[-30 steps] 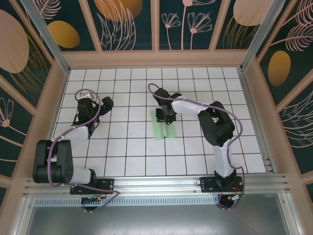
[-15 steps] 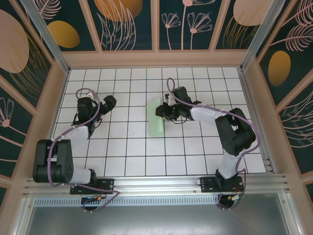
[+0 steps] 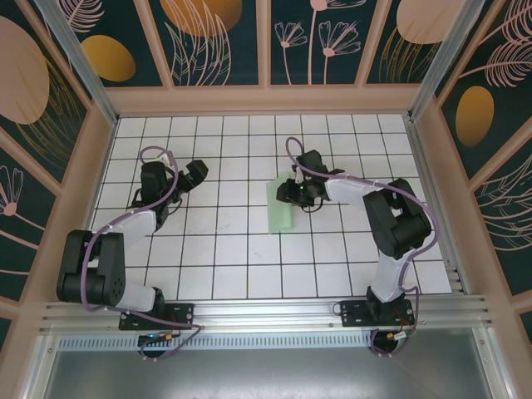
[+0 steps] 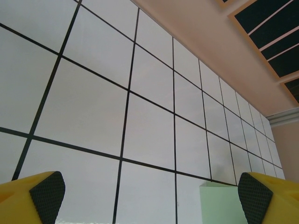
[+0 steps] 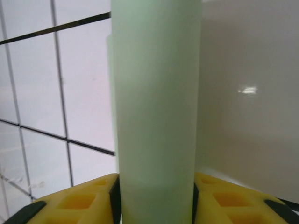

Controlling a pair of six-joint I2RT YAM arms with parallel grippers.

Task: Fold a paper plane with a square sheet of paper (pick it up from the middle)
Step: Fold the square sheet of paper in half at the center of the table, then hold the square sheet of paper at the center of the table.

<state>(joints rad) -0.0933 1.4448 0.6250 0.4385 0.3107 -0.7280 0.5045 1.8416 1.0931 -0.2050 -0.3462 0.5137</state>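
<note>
Left gripper [image 3: 195,174] wide over tiles [image 4: 88,112] — folded paper [image 5: 156,116] inside right gripper [image 3: 292,192], grip unclear.

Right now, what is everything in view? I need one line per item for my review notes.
folded sheet of paper: one, pale mint-green, mid-table, a long strip running between the right arm's jaws
table: one, white tiles with black grid lines, under everything
wall panels: several, dark teal with orange and pink plant patterns, on three sides
rail: one, silver metal, along the near edge
left arm: one, black and white with a purple cable, left of the paper, jaws wide open above the tiles
right arm: one, same colours, reaching to the paper; whether its jaws grip it cannot be told
</note>
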